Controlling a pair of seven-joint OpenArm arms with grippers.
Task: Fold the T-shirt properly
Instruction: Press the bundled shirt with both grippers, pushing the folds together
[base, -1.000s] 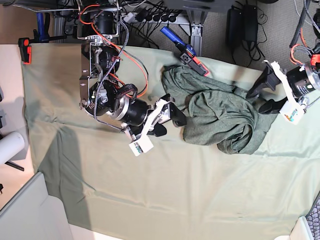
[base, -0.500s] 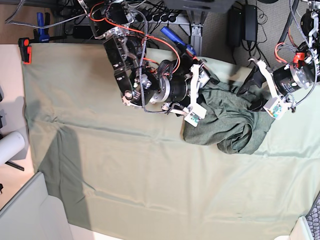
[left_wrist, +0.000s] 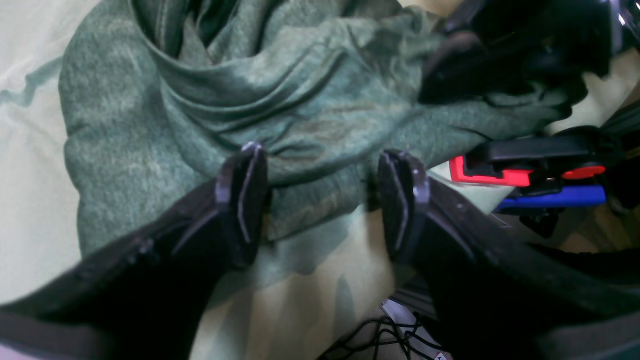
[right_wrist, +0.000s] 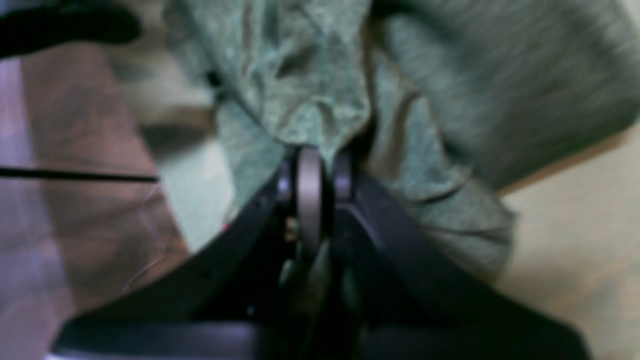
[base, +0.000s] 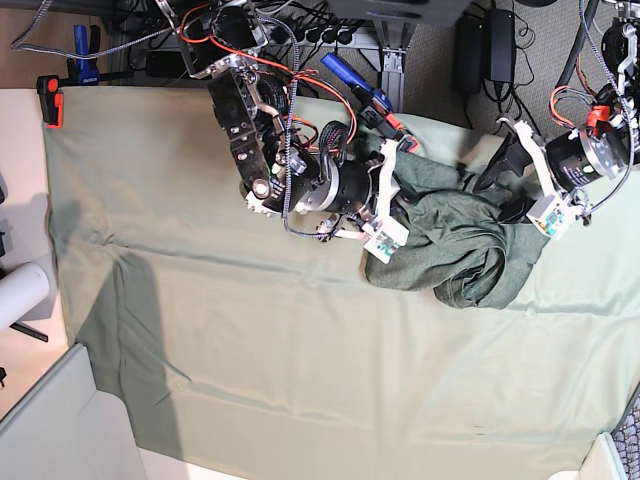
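T-shirt (base: 455, 240): lay crumpled in a dark heap on the pale green cloth (base: 300, 350) covering the desk, toward the far right of the base view, sleeves and body bunched together and not spread flat.
Right pincer (right_wrist: 314, 167): its jaws were pressed together on a fold of the T-shirt; the wrist view was blurred, but fabric rose out from between the closed tips. In the base view this arm reached in from the far left to the heap's left edge.
Left pincer (left_wrist: 320, 200): jaws stood wide apart at the heap's right edge, straddling a hem of the T-shirt. The fabric lay between the two fingers (left_wrist: 240, 195), and nothing was gripped. Whether the pads touched the shirt could not be told.
Cloth: wrinkled, with a long crease running across the left part of the desk; bare cloth showed just near the left pincer in its wrist view.
Clamps: a blue and red clamp (base: 365, 95) sat on the far desk edge just beyond the heap; another red and black one (base: 48, 100) was at the far left corner.
White roll (base: 20, 295): lay off the cloth at the left.
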